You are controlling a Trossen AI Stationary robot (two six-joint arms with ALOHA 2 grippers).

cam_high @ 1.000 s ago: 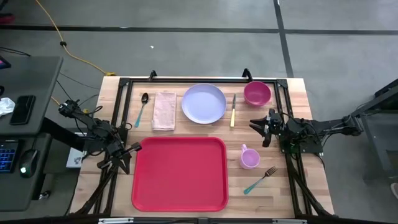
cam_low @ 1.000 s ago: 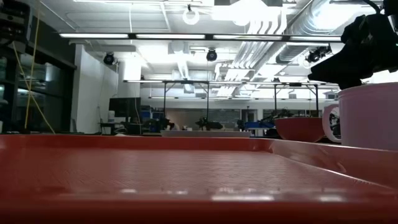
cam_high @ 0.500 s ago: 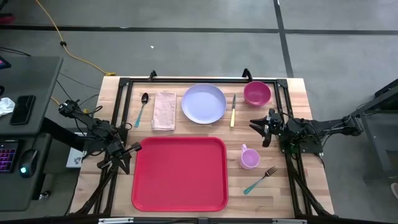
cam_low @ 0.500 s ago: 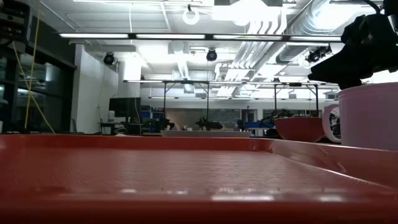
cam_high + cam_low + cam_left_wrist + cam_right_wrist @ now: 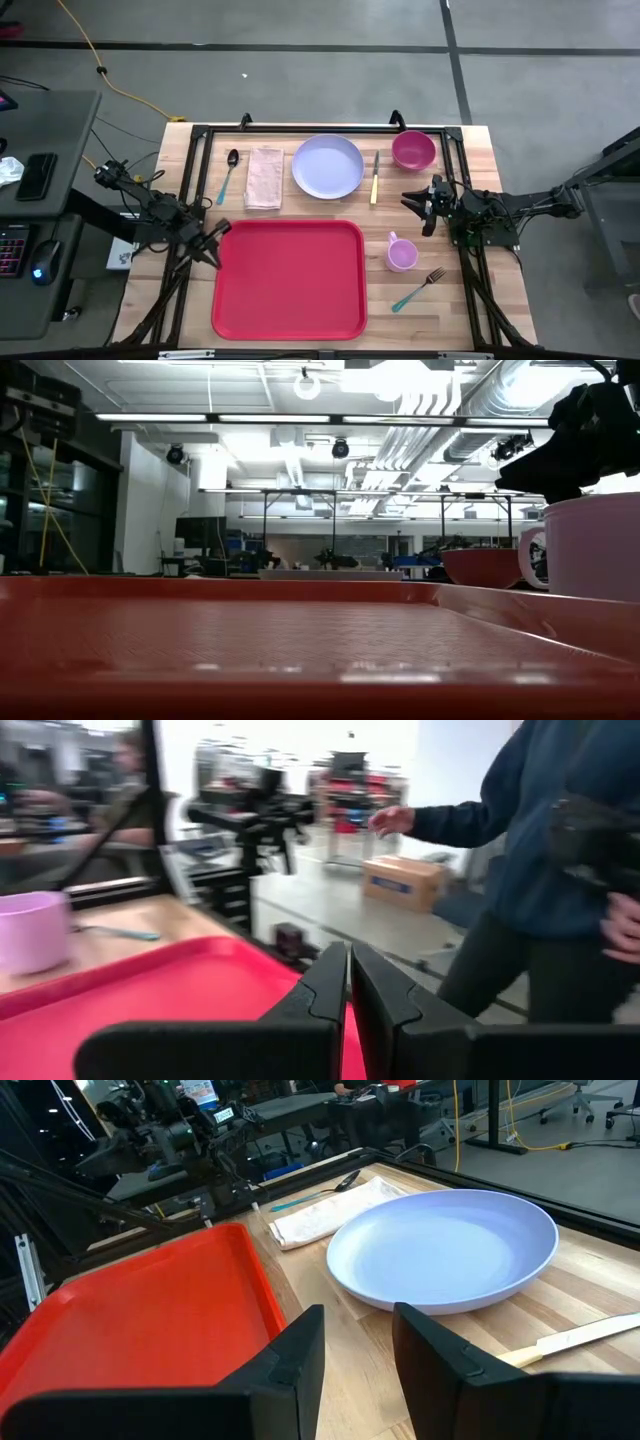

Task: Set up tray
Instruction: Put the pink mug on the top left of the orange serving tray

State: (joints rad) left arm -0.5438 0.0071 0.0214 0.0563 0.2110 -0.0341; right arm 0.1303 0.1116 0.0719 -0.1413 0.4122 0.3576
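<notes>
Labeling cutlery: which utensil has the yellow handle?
The knife, lying between the plate and the bowl. The spoon and fork both have teal handles.

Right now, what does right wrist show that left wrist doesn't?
Only the right wrist view: the lavender plate, the folded napkin, the spoon, the knife, and the right gripper, jaws apart, holding nothing. Only the left wrist view: the pink mug, the fork, a person beyond the table, and the left gripper, fingers nearly together. Both: the red tray.
</notes>
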